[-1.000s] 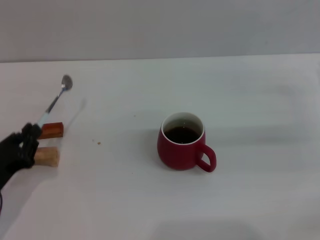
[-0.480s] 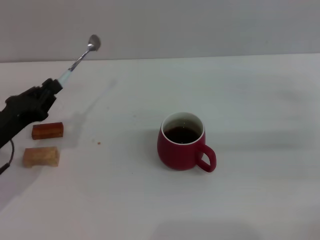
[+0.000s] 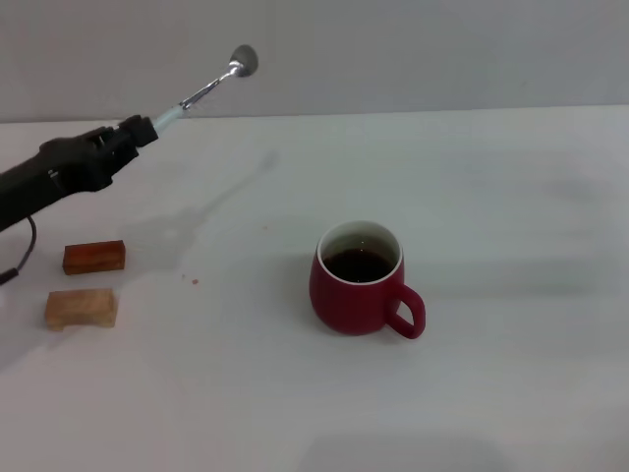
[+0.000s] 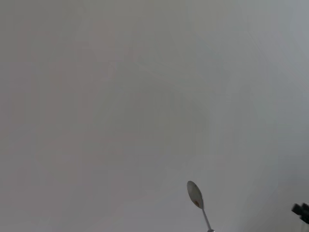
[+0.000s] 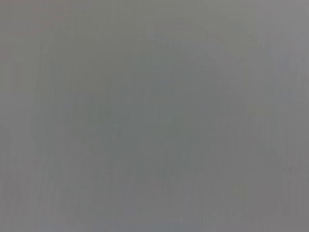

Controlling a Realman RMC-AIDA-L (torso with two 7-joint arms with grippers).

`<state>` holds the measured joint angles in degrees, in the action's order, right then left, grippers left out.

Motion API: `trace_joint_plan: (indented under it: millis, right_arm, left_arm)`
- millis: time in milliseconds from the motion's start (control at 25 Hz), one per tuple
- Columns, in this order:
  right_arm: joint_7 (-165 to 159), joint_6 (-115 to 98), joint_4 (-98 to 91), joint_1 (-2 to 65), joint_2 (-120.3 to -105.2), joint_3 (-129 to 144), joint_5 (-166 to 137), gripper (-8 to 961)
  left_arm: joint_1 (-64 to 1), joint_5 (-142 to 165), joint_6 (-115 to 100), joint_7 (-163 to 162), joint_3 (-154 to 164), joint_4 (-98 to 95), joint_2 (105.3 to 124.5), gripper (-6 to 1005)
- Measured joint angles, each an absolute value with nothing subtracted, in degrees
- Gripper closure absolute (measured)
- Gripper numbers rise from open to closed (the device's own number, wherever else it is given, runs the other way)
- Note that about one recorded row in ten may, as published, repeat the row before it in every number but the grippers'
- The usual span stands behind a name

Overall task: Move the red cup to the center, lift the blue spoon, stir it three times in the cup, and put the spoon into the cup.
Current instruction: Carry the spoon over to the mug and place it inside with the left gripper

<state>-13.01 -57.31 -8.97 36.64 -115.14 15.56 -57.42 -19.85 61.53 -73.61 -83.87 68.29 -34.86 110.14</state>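
You've got a white table (image 3: 511, 374) filling most of the head view, lower frame to approx. the upper quarter. Its far edge runs nearly level across the frame. Behind it, top strip: plain grey wall (image 3: 423, 49), no marks. Light's soft & even; faint grey shadows on the tabletop, upper left & centre. The right wrist view gives you flat grey only, nothing of the room to make out.

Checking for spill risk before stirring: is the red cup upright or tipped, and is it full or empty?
Upright: the red cup stands on its base, rim up, on the table. It is partly filled with dark liquid sitting below the rim.
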Motion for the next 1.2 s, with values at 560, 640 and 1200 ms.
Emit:
trace_joint_plan:
  millis: [560, 640, 1200]
  right_arm:
    - [-13.0, -56.8, -8.8, 36.4, -115.36, 15.5, -57.4, 448]
    - [-13.0, -56.8, -8.8, 36.3, -115.41, 15.5, -57.4, 448]
    - [-13.0, -56.8, -8.8, 36.3, -115.95, 15.6, -57.4, 447]
  left_arm:
    - [-26.9, 90.2, -82.8, -106.1, 56.2, -49.8, 109.86, 867]
    - [-27.5, 92.1, -84.2, -108.3, 55.6, -51.5, 109.82, 867]
    - [-33.6, 105.2, -91.4, -116.0, 53.9, -57.5, 110.29, 867]
